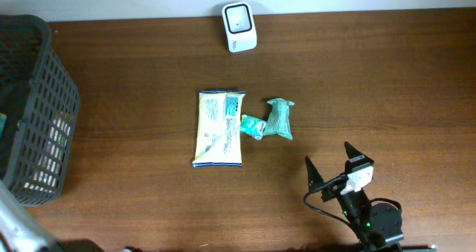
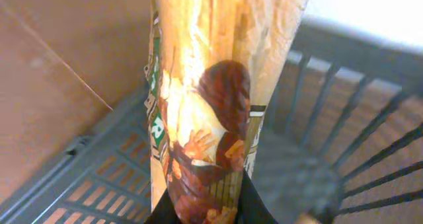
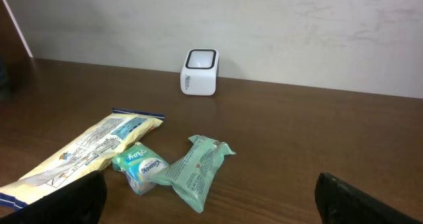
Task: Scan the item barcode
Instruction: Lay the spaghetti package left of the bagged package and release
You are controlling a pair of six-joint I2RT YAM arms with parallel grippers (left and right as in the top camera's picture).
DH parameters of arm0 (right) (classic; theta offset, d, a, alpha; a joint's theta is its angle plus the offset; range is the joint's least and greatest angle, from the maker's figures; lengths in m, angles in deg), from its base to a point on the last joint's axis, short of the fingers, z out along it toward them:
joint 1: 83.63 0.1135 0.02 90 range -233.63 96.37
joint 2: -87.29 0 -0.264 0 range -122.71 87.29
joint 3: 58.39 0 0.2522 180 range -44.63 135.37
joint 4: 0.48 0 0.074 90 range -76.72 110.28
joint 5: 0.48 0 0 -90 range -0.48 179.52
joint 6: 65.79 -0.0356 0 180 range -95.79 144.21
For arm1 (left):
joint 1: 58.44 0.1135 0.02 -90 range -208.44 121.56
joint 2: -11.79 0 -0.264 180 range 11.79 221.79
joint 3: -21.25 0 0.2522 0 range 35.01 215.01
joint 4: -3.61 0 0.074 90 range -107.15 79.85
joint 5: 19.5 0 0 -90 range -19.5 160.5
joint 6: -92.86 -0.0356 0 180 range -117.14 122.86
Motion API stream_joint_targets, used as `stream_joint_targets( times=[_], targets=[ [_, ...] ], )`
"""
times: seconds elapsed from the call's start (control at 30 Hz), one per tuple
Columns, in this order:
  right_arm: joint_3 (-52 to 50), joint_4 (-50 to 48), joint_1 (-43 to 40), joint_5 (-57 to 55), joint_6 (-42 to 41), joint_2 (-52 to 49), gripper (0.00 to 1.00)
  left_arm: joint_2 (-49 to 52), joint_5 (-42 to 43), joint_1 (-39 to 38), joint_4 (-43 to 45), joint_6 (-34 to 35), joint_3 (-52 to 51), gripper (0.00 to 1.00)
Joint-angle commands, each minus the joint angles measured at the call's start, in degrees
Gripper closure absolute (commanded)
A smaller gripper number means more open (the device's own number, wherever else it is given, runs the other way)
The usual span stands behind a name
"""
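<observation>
In the left wrist view my left gripper [image 2: 208,212] is shut on the lower end of a tall orange and brown snack packet [image 2: 211,92], which is held in the air above the dark basket [image 2: 344,118]. The packet's barcode is hidden. The white scanner [image 1: 239,27] sits at the table's far edge, also in the right wrist view as the scanner [image 3: 199,72]. My right gripper [image 1: 327,153] is open near the front right, above bare wood, with nothing between its fingers [image 3: 66,197].
A yellow and blue packet [image 1: 219,128], a small teal tissue pack [image 1: 253,126] and a green pouch [image 1: 280,119] lie mid-table. The dark slatted basket [image 1: 37,111] stands at the left edge. A pale wall [image 3: 297,26] backs the table.
</observation>
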State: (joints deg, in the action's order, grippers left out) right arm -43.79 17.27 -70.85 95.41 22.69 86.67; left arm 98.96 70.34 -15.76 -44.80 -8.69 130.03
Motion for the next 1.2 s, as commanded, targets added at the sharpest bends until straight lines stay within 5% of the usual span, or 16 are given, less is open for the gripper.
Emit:
stream_joint_targets(
  times=[0.0, 0.2, 0.4, 0.67, 0.9, 0.93, 0.97, 1.17],
  targets=[
    [-0.52, 0.02, -0.42, -0.35, -0.22, 0.37, 0.01, -9.25, 1.92, -4.7, 2.73, 6.19, 1.9, 1.0],
    [-0.52, 0.02, -0.42, -0.35, -0.22, 0.37, 0.01, -19.69, 6.58, -25.31, -7.28, 10.75, 1.88, 1.0],
    [-0.52, 0.02, -0.42, -0.35, -0.22, 0.37, 0.01, -8.81, 11.78, -44.61, -25.35, 11.41, -0.39, 1.0],
    [-0.52, 0.02, -0.42, -0.35, -0.22, 0.37, 0.01, 14.21, 9.81, -48.59, -27.56, 21.33, -8.39, 1.0],
    [-0.52, 0.02, -0.42, -0.35, -0.22, 0.37, 0.01, 22.8, 10.47, -53.64, -25.83, 24.37, -10.82, 0.98],
    [-0.52, 0.0, -0.42, -0.35, -0.22, 0.37, 0.01, 23.23, 10.43, -54.84, -25.57, 24.37, -10.82, 0.7],
    [-0.5, 0.02, -0.42, -0.35, -0.22, 0.37, 0.01, 23.41, 10.4, -55.6, -25.33, 24.37, -10.82, 0.07],
    [-0.52, 0.02, -0.42, -0.35, -0.22, 0.37, 0.01, 22.34, 10.67, -55.12, -30.21, 22.21, -1.11, 0.01]
  ],
)
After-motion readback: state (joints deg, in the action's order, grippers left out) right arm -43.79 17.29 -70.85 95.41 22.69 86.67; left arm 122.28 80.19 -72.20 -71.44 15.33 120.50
